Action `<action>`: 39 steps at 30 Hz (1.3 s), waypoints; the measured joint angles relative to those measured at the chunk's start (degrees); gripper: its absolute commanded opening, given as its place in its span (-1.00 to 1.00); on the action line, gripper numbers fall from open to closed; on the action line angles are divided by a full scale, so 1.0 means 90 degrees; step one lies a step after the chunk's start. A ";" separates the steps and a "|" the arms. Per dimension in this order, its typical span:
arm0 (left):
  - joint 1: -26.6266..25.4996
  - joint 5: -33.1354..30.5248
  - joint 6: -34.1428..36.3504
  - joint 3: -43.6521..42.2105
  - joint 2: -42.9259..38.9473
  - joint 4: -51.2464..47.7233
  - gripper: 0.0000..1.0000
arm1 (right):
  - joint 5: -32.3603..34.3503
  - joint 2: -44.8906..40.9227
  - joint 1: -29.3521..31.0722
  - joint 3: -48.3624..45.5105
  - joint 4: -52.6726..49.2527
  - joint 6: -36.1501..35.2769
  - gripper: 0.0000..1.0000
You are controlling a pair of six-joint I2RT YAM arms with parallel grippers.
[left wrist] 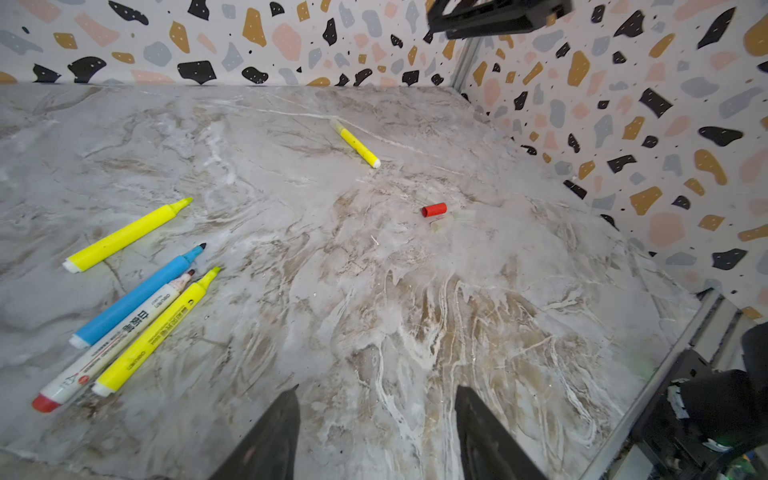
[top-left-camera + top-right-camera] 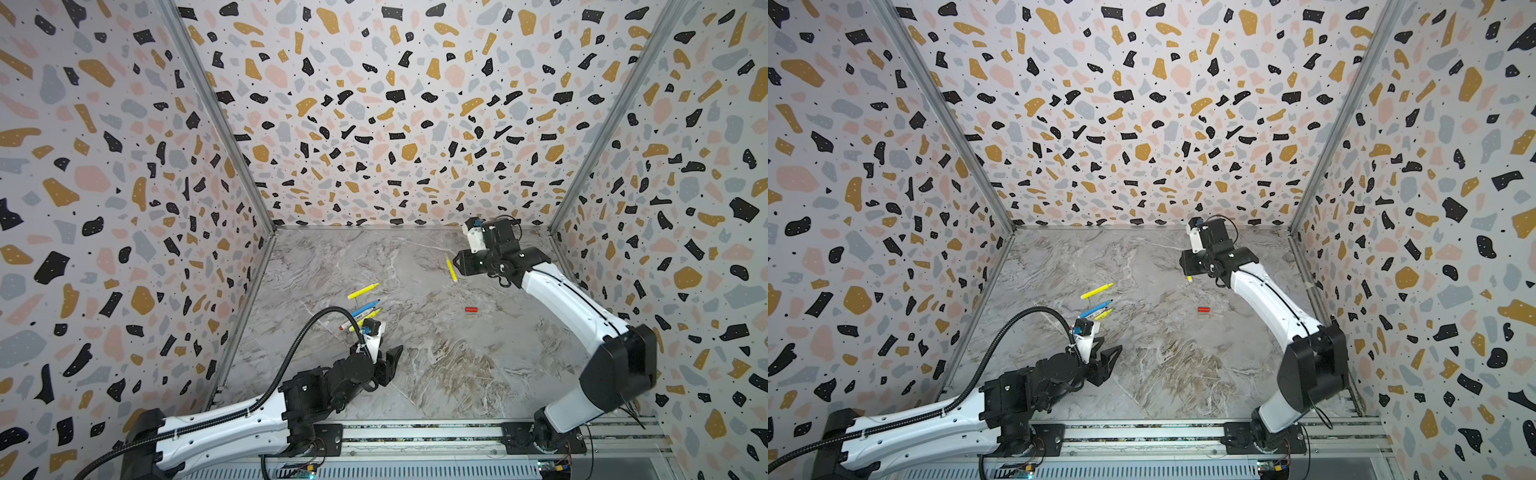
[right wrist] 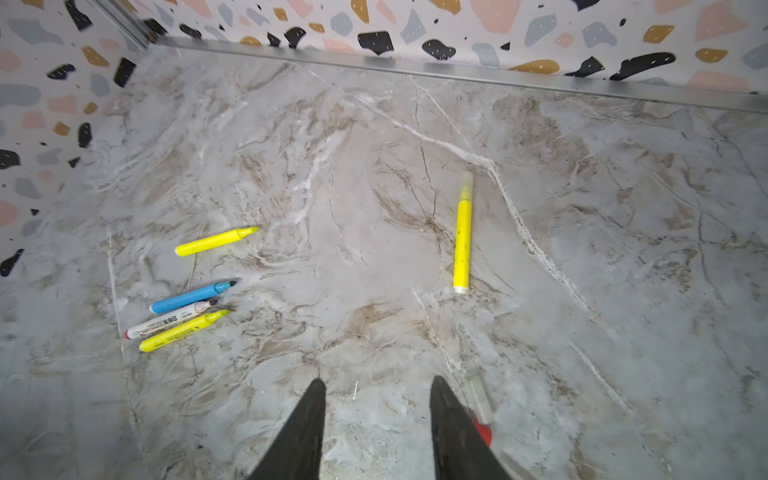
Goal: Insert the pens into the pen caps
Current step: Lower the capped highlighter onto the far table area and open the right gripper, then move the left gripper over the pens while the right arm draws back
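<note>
Marble tabletop [image 2: 436, 374] is enclosed by terrazzo walls | blue pen [image 1: 133, 297], white-barrelled pen [image 1: 112, 336] and two yellow pens [image 1: 124, 235] are grouped at left, uncapped | capped yellow pen [image 3: 462, 232] is laid near right gripper [image 3: 376, 384], jaws parted, empty | red cap [image 1: 434, 210] is seen mid-table, clear cap [image 3: 480, 395] just beside | left gripper [image 1: 376, 395] jaws parted, empty

The worktop [image 2: 436, 374] is marbled grey with brown and white veins, the walls [image 2: 374, 104] are pale with black, ochre, pink and grey terrazzo blotches, and there are three bright yellow pens [image 1: 126, 235], a blue pen [image 1: 133, 299], a white pen [image 1: 118, 338] with a red end and a red cap [image 1: 434, 209].
</note>
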 measured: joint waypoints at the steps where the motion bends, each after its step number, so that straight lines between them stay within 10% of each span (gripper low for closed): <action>1: 0.0119 0.0024 0.0010 0.0049 0.0131 -0.0012 0.20 | -0.0097 -0.0240 -0.0034 -0.0313 0.0148 0.0005 -0.07; 14: 0.2181 0.1088 0.0172 0.0452 0.1501 -0.0015 0.18 | -0.0765 -0.2518 -0.0483 -0.2919 0.0964 0.0104 0.00; 39: 0.4243 0.2421 0.0940 0.0940 0.3689 0.0622 0.13 | 0.0984 -0.5950 -0.0636 -0.4299 0.0369 0.0335 0.45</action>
